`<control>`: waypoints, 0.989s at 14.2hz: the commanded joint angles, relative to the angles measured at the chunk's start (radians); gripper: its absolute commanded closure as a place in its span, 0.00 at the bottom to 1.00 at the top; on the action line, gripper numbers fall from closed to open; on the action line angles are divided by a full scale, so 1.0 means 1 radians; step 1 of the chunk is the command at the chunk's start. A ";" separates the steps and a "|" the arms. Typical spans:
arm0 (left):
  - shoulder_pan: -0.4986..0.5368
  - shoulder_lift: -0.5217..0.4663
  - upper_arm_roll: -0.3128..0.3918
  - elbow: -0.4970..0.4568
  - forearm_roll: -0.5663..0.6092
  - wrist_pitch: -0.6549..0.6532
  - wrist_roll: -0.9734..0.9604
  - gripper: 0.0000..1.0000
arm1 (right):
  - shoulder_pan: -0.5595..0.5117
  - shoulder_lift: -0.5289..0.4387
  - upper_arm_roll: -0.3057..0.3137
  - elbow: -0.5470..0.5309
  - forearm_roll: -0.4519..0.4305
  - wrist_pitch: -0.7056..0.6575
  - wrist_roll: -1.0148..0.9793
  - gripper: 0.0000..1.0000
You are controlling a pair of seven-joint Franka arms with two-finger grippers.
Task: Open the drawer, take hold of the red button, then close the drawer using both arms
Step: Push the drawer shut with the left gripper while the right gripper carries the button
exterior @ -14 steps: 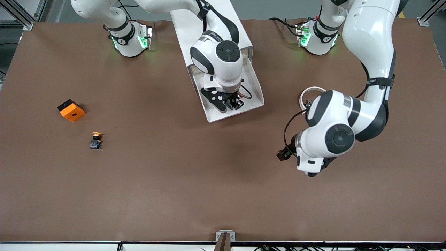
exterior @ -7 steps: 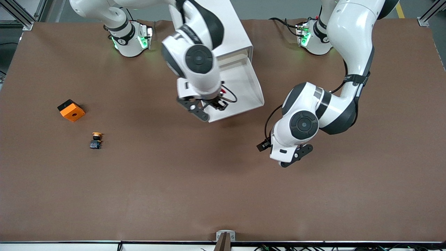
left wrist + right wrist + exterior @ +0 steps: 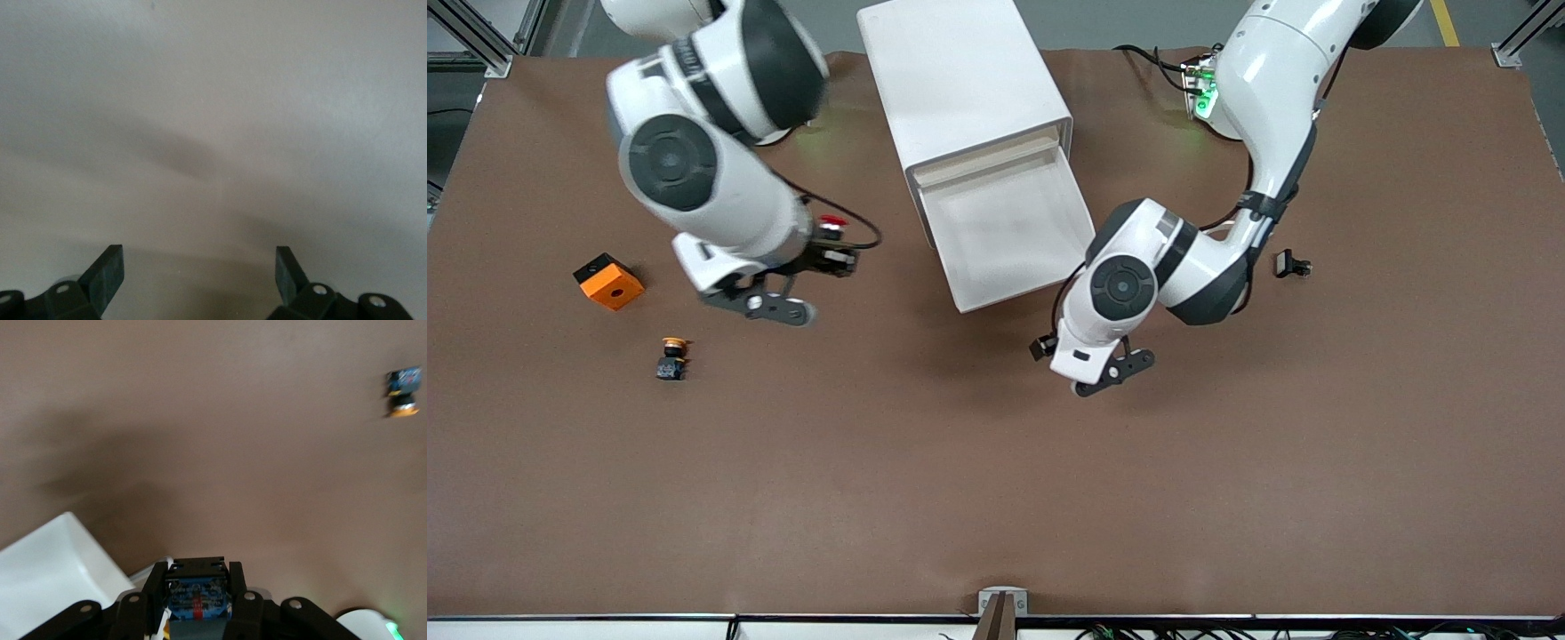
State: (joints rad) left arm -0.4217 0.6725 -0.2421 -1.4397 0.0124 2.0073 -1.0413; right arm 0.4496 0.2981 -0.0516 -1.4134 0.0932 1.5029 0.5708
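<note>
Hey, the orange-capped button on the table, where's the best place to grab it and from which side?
Probably the dark blocky body, from straight above, pinching its two flat sides. The button seems to lie on its side, cap pointing toward the robots' bases; the round cap would likely slip.

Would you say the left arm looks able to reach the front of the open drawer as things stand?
Probably yes. The left gripper hangs open just in front of the drawer, with nothing between them; the right gripper, shut on a red-capped button, is off toward the right arm's end of the table.
</note>
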 commanded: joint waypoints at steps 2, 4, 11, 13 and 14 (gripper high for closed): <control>-0.058 -0.014 -0.011 -0.057 0.024 0.019 -0.011 0.00 | -0.155 -0.103 0.018 -0.174 -0.033 0.046 -0.279 0.79; -0.107 -0.010 -0.010 -0.077 0.024 0.045 -0.011 0.00 | -0.239 -0.113 0.018 -0.273 -0.049 0.150 -0.409 0.79; -0.132 -0.014 -0.081 -0.114 0.009 0.050 -0.063 0.00 | -0.385 -0.050 0.018 -0.527 -0.072 0.660 -0.605 0.79; -0.131 -0.014 -0.112 -0.137 0.009 0.050 -0.068 0.00 | -0.388 0.013 0.016 -0.527 -0.076 0.741 -0.606 0.79; -0.129 -0.016 -0.124 -0.149 0.008 0.050 -0.068 0.00 | -0.393 0.039 0.016 -0.524 -0.078 0.764 -0.605 0.78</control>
State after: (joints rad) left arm -0.5531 0.6749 -0.3434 -1.5461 0.0130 2.0463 -1.0952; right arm 0.0822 0.2879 -0.0534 -1.9475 0.0310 2.2223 -0.0273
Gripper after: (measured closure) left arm 0.000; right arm 0.590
